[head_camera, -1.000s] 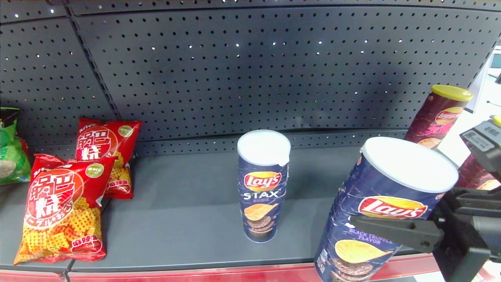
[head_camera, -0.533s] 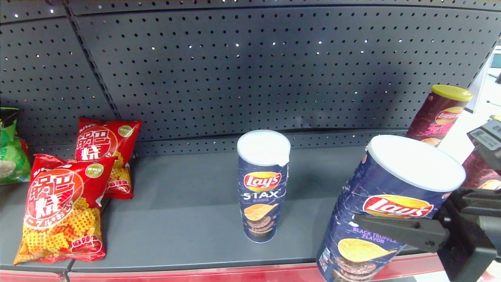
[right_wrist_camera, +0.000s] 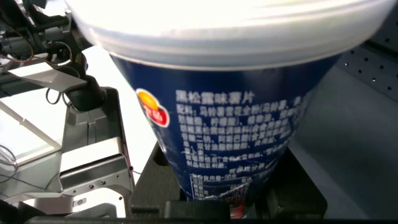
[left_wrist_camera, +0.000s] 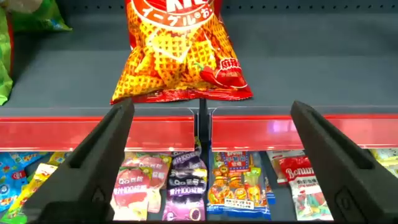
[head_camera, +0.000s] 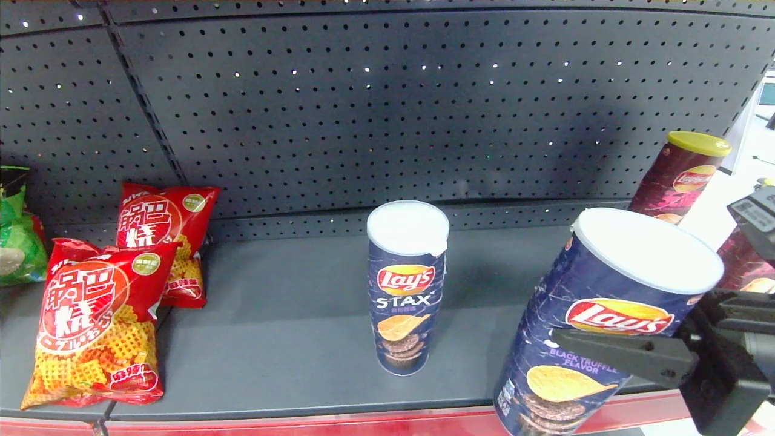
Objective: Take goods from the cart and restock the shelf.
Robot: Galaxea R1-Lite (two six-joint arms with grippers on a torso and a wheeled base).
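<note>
One tilted chip canister (head_camera: pixel 611 284) is sitting clamped in right end effector (head_camera: pixel 623 339); probably needing righting before lowering beside standing canister (head_camera: pixel 407 284). Left end effector (left_wrist_camera: pixel 208 162) gaping wide.

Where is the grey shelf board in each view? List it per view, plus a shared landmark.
Head view: shelf board spans the lower half, under the standing can.
Left wrist view: shelf board behind the red front strip, bearing a red snack bag.
Right wrist view: shelf board beside the held can.
Landmarks: head view also has the red snack bag and held can.
</note>
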